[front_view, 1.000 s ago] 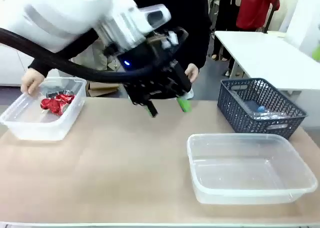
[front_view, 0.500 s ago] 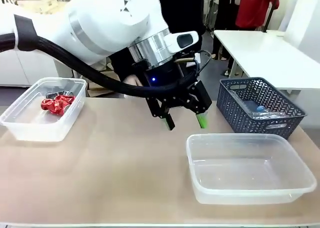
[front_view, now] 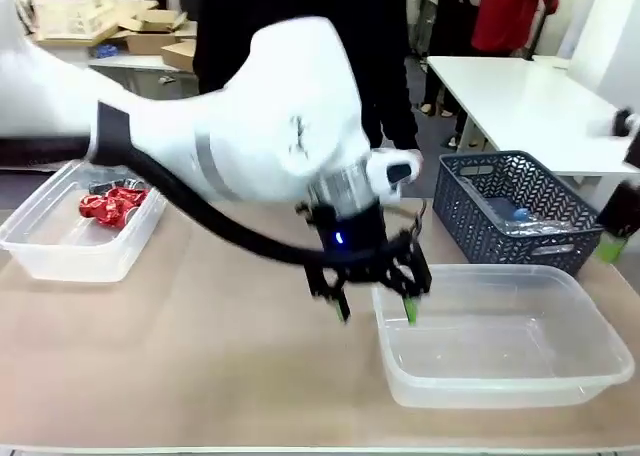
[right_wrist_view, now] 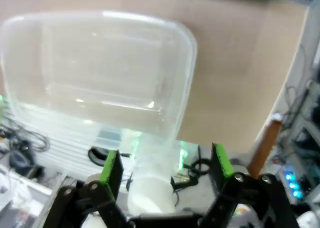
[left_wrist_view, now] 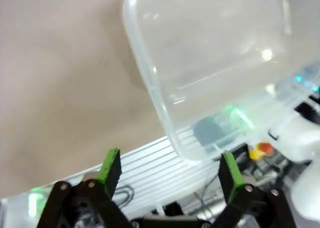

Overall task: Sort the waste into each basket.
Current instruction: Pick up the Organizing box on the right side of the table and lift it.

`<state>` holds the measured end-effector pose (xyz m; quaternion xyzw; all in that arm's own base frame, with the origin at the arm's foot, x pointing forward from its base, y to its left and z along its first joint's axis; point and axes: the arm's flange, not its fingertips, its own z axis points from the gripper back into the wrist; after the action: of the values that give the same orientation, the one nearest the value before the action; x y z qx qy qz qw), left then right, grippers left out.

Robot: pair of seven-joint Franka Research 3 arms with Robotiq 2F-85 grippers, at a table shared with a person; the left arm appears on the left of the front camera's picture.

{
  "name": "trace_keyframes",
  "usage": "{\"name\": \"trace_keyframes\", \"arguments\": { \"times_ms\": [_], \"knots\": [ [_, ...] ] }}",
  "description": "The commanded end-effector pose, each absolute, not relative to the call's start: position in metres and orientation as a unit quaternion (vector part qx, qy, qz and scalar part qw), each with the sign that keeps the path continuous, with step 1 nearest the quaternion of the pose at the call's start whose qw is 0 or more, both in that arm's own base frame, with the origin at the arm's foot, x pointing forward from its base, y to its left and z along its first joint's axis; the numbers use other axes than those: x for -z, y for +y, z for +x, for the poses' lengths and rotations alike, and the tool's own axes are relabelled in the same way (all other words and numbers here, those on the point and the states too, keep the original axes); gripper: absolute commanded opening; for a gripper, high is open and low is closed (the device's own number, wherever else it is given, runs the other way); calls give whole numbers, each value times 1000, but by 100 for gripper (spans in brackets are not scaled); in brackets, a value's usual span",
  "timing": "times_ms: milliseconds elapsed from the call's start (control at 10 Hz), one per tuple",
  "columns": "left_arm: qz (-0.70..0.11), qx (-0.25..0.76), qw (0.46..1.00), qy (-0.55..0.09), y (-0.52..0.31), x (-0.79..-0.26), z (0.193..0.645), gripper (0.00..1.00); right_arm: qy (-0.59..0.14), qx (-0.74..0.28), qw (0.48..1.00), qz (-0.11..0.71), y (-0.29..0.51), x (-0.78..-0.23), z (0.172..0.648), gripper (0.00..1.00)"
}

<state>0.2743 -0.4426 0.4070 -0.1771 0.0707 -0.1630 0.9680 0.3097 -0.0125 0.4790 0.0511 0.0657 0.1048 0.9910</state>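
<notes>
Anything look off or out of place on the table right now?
Nothing spilled or tipped. One oddity: a clear plastic bottle lies in the dark blue lattice basket, not in a tub, while the clear rectangular tub near the open, empty left gripper holds nothing. Crushed red cans sit in the other clear tub.

Dark blue lattice basket (front_view: 478, 231) upright near the far right corner of the tan table (front_view: 200, 366). Beyond the far edge, a person in black clothing (front_view: 380, 36). Farther back, a white table (front_view: 520, 106) at right, and cardboard boxes (front_view: 80, 11) at upper left.
</notes>
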Motion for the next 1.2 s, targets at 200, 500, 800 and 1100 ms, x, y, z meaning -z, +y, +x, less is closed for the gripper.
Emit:
{"name": "trace_keyframes", "arguments": {
  "times_ms": [200, 500, 800, 1100],
  "knots": [
    [-171, -41, 984, 31, -484, -359, 311, 100, 104, -73, 989, 82, -21, -402, 297, 91],
    [-170, 13, 983, 73, -465, -354, 296, 100, 113, -74, 988, 75, -29, -420, 301, 91],
    [-170, -21, 983, 69, -472, -349, 309, 100, 133, -60, 987, 65, -15, -384, 325, 91],
    [-154, -22, 986, 66, -476, -345, 310, 100, 119, -44, 991, 49, -10, -357, 322, 91]
  ]
}}
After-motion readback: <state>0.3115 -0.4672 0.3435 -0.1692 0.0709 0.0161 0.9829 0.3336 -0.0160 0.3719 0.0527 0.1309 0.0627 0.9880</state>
